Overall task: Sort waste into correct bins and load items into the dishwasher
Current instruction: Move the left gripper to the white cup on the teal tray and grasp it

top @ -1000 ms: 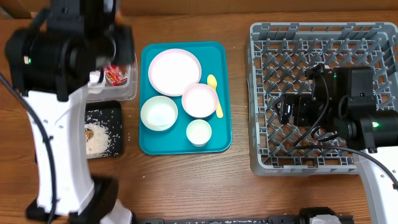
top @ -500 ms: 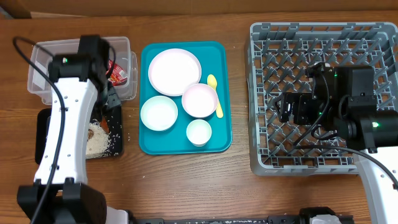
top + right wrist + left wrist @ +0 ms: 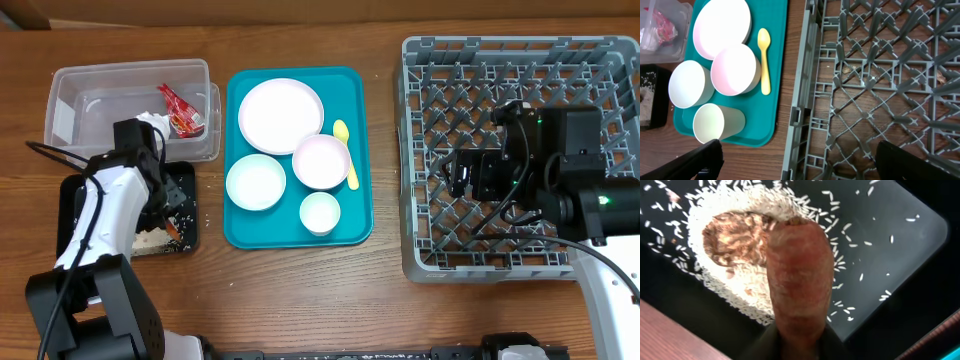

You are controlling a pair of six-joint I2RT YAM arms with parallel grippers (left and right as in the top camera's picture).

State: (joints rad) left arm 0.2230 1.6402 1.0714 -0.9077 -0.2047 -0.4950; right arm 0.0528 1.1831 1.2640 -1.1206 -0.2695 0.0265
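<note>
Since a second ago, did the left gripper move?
Yes. The left gripper went from above the clear tub down the picture to the black tray.

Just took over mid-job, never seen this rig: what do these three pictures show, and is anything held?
Two robot arms with two-finger grippers work at a wooden table. One picture looks down from above; the others come from wrist cameras. Left: a clear tub with a red wrapper and white napkin, and a black tray with rice and a brown lump. Middle: a teal tray carrying a plate, two bowls, a cup and a yellow spoon. Right: a grey dish rack. The left gripper is over the black tray, an orange-brown stick at its tip; whether it grips it is unclear. The right gripper hangs open over the rack, empty.
</note>
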